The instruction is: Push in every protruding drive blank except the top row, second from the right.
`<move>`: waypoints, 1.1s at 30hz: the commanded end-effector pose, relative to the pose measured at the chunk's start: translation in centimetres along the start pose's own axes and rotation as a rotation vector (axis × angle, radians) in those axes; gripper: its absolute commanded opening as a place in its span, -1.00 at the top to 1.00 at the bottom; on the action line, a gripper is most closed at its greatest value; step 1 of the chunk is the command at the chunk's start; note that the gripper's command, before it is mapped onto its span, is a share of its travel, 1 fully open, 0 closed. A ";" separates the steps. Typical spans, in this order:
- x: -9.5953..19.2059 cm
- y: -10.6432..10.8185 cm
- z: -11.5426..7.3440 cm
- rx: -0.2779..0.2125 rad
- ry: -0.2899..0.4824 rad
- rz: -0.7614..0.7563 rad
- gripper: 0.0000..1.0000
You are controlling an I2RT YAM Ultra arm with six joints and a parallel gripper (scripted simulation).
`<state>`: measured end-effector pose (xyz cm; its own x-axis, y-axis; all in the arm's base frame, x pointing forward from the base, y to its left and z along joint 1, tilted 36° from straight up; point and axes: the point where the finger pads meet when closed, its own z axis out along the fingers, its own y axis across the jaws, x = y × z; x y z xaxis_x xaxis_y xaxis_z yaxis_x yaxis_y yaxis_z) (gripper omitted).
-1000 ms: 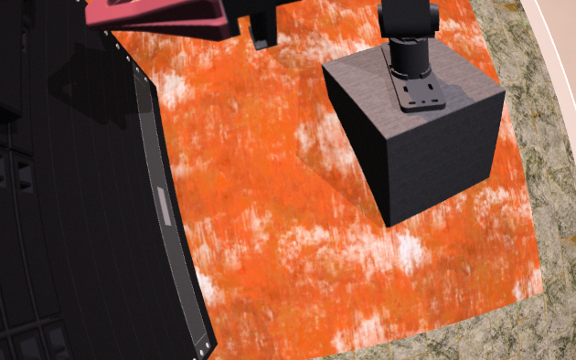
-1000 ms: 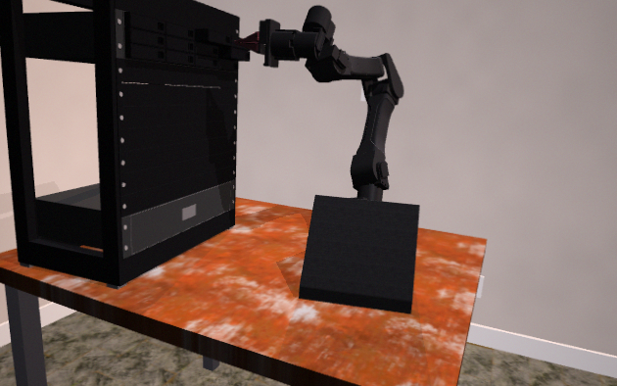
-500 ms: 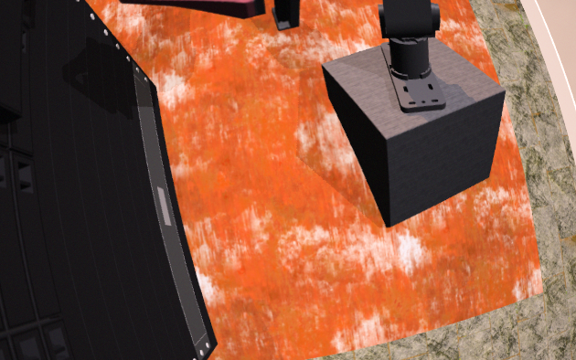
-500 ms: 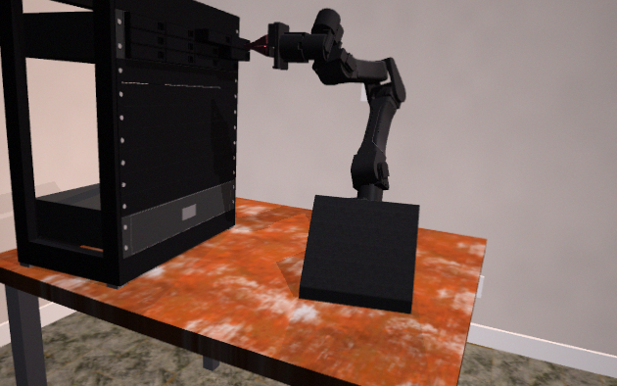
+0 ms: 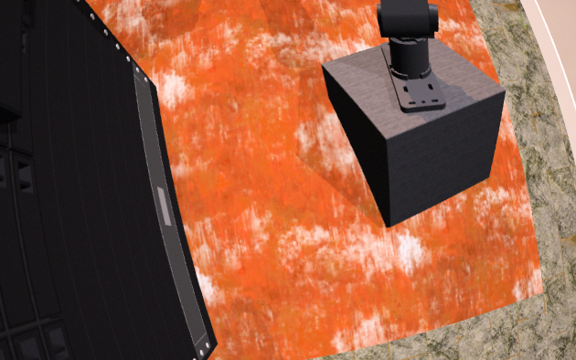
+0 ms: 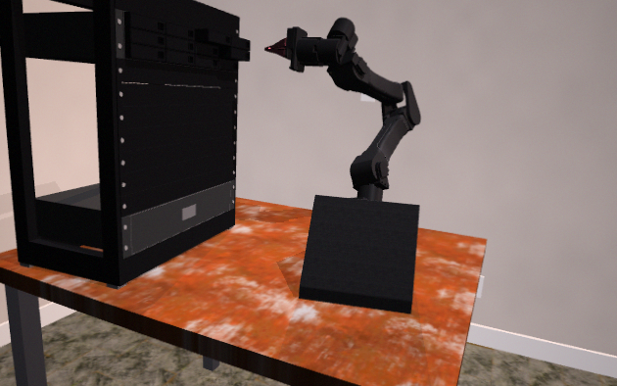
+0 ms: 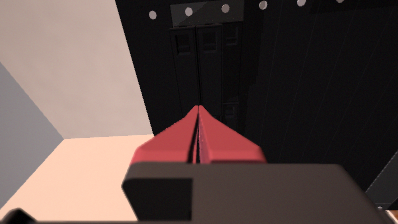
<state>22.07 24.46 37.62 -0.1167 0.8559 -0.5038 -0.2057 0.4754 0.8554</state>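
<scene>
The black rack (image 6: 162, 147) stands on the left of the orange table, with the rows of drive blanks (image 6: 186, 41) across the top of its front. One blank (image 6: 241, 49) at the far end of the rows sticks out, and another (image 6: 203, 34) in the top row sticks out a little. My gripper (image 6: 271, 48) is shut and empty. It points at the blanks from a short way off and touches nothing. In the wrist view the red fingers (image 7: 199, 109) meet in a point in front of narrow blanks (image 7: 207, 60). The gripper is out of the top view.
The arm's base sits on a dark block (image 5: 418, 137), which also shows in the exterior view (image 6: 359, 252), right of the rack. The rack's front (image 5: 82, 183) fills the left of the top view, with a grey panel (image 5: 165, 206) along its bottom edge. Table edges lie near the rack's feet.
</scene>
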 end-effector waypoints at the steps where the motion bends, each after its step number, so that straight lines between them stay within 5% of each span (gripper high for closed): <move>1: -0.9 -0.1 -0.1 0.002 0.058 -0.054 1.00; 11: -1.9 0.0 -0.3 -0.002 0.064 -0.054 1.00; 25: -0.4 -0.8 6.4 0.017 0.071 -0.085 1.00; 33: -1.1 0.3 5.8 -0.014 0.070 -0.060 1.00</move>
<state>28.50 24.39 36.97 -0.1509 0.7925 -0.5909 -0.1815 0.5653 0.8046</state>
